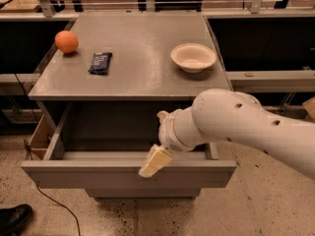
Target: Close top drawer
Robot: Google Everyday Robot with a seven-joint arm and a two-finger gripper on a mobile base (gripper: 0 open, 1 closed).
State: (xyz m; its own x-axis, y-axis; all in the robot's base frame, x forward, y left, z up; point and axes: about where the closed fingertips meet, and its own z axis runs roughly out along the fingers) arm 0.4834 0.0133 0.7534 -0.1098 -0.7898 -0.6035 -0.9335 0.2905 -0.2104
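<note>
The top drawer (pixel 74 173) of the grey cabinet (pixel 133 77) stands pulled far out toward me, its flat grey front panel low in the view and its smooth box interior showing behind it. My gripper (pixel 153 162) hangs from the white arm (pixel 246 124) that comes in from the right. Its cream tip lies over the drawer's front top edge, a little right of the middle. I cannot tell whether it touches the panel.
On the cabinet top lie an orange (pixel 66 41) at the far left, a dark snack packet (pixel 101 63) beside it and a white bowl (pixel 193 57) at the right. A black shoe (pixel 12 220) and a cable (pixel 54 203) are on the floor at lower left.
</note>
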